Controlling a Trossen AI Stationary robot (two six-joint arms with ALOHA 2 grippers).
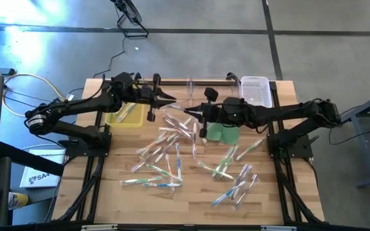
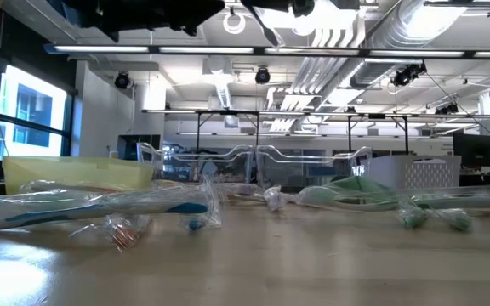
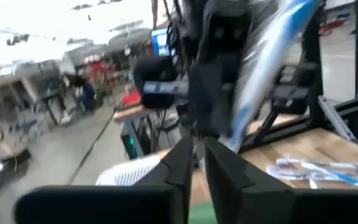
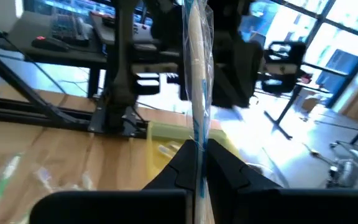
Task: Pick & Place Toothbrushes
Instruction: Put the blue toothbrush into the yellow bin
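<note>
The two arms meet above the middle back of the wooden surface (image 1: 108, 199). The right end effector (image 4: 199, 163) is closed tight on one wrapped toothbrush (image 4: 196, 74), which stands straight up from between its fingers. The left end effector (image 3: 196, 149) has its fingers close together with a thin gap, and a blurry blue and white wrapped brush shows just past them (I cannot tell if they touch it). From above, the two tips show close together, but the held brush is hard to pick out there. The other toothbrushes (image 1: 169, 168) lie scattered over the surface. A green cloth (image 1: 222, 133) is partly hidden under the right arm. A yellow tray (image 1: 126, 117) and a white basket (image 1: 255, 90) sit at the back.
</note>
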